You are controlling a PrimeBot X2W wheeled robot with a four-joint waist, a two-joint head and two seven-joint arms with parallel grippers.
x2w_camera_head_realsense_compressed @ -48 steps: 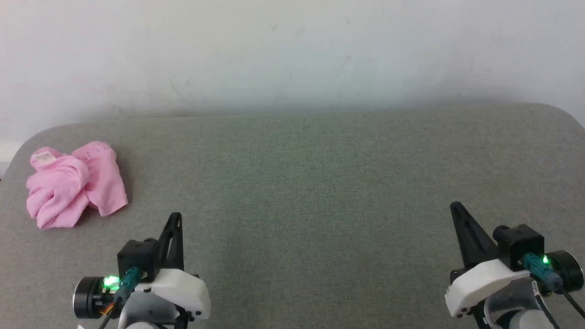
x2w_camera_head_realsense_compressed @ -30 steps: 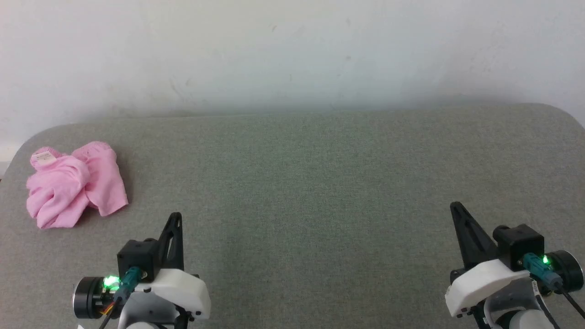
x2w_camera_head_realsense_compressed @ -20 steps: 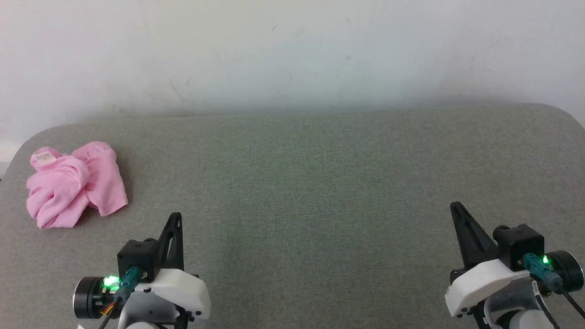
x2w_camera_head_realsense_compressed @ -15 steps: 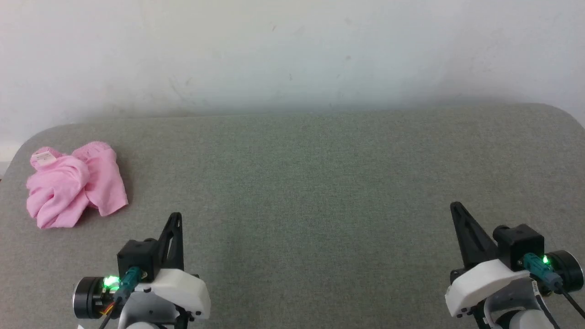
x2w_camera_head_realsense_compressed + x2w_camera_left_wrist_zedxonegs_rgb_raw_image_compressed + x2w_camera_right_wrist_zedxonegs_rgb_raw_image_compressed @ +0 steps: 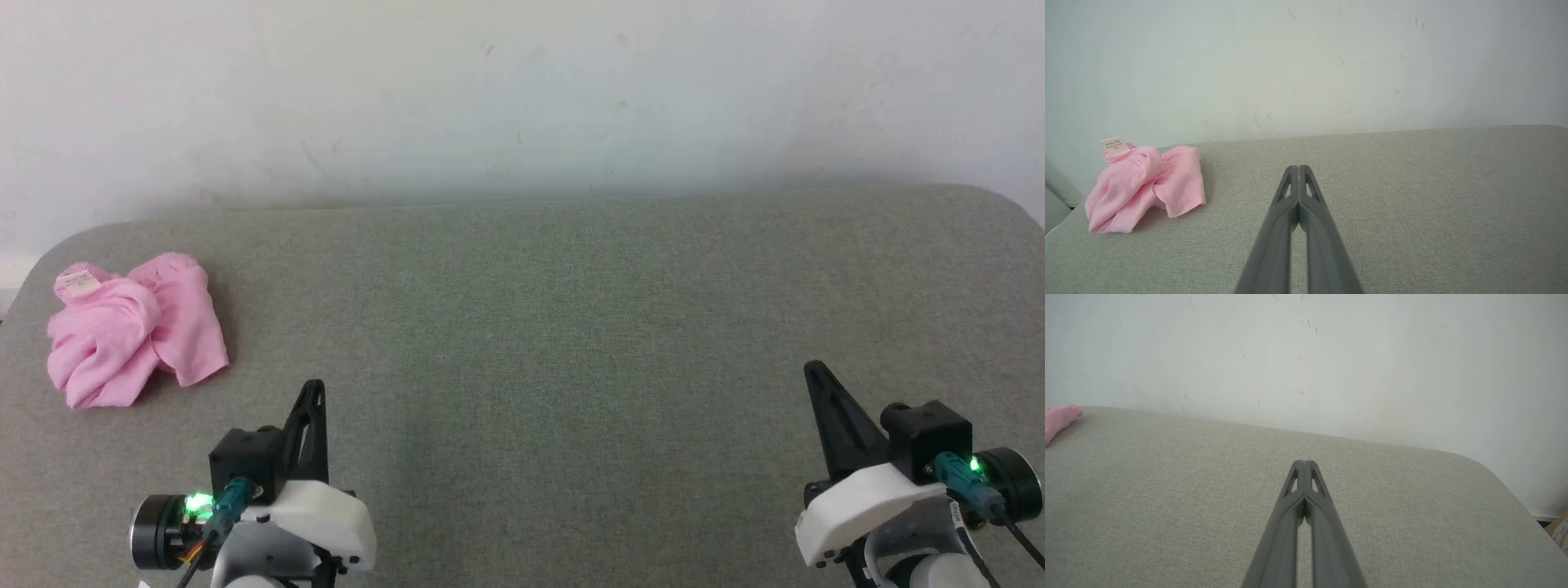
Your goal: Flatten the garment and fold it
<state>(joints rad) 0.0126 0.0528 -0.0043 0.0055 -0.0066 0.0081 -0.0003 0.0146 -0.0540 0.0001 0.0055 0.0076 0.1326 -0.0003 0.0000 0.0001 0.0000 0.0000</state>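
Garment: pink shorts (image 5: 131,331), crumpled in a heap at the far left corner of the grey table (image 5: 555,327), white label (image 5: 79,282) at the heap's far edge.
Left gripper (image 5: 314,387): fingers pressed together, empty, over the table's near left, apart from the shorts.
Right gripper (image 5: 811,369): fingers pressed together, empty, over the table's near right.

A pink garment (image 5: 131,335) lies crumpled near the far left corner of the grey fabric worktop (image 5: 531,327), a small white label (image 5: 77,282) at its far edge. The left end effector (image 5: 314,388) sits at the lower left and the right end effector (image 5: 812,369) at the lower right, each with fingers pressed together and well apart from the garment. A pale wall (image 5: 522,90) stands behind.
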